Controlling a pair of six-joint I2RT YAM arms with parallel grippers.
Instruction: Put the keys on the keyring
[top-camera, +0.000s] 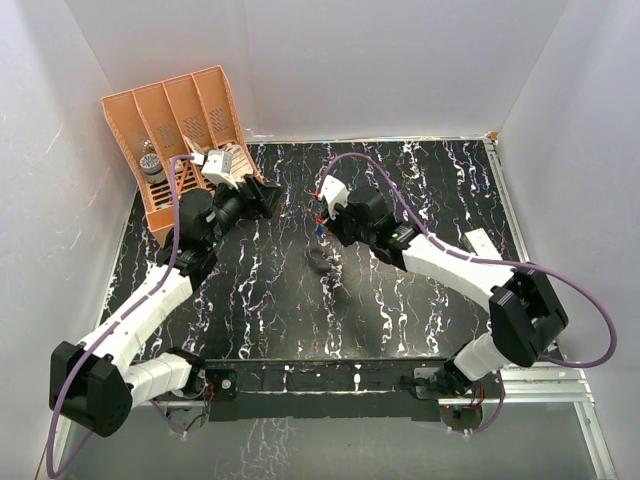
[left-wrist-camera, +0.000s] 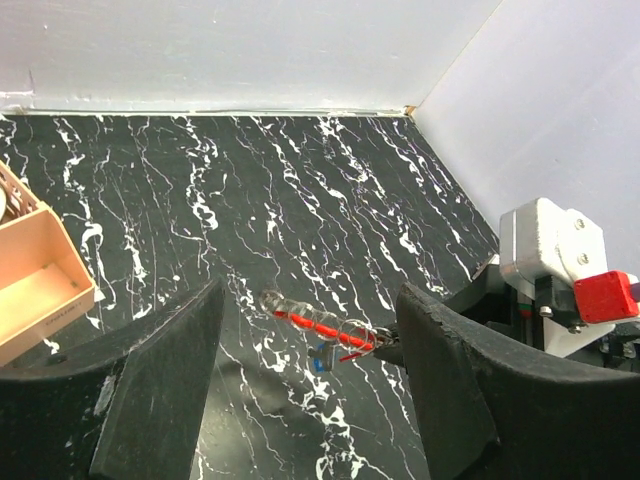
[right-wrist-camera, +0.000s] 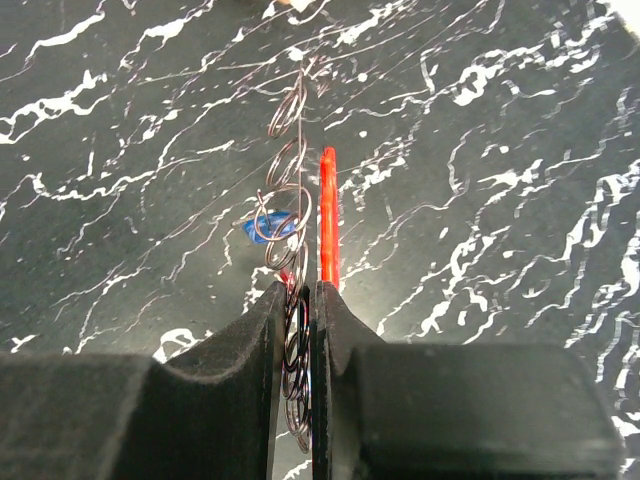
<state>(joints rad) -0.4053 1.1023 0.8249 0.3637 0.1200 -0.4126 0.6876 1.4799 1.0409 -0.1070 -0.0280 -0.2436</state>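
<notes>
Right gripper (right-wrist-camera: 297, 300) pinches the keyring (right-wrist-camera: 327, 215) with the blue key (right-wrist-camera: 268, 228) hanging just ahead, so the spread left gripper (left-wrist-camera: 310, 350) should approach slowly, squarely.

organizer (top-camera: 185, 130) far left, keyring (top-camera: 321, 225) centre

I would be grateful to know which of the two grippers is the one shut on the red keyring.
The right gripper: its fingers pinch the red keyring clear of the table. The left gripper stands open and empty, facing it.
</notes>
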